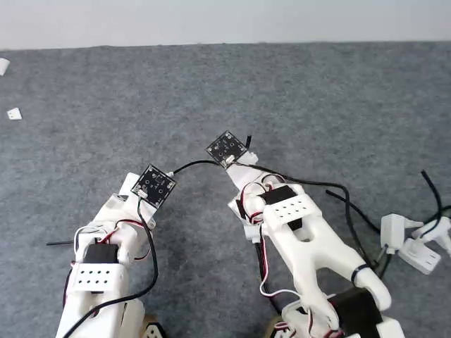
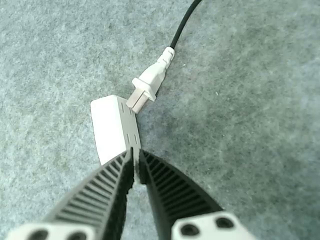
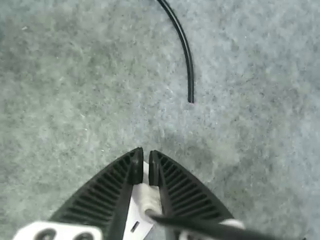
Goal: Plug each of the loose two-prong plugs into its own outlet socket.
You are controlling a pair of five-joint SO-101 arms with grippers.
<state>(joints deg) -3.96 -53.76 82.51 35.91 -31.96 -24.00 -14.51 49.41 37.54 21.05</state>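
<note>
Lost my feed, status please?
Left claw shut at socket block. Plug at its end, prongs showing. Right claw shut on white plug. Cord end ahead.

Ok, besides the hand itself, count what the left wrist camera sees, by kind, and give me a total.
White outlet block: 1
White two-prong plug: 1
Black cord: 1
Total: 3
</note>
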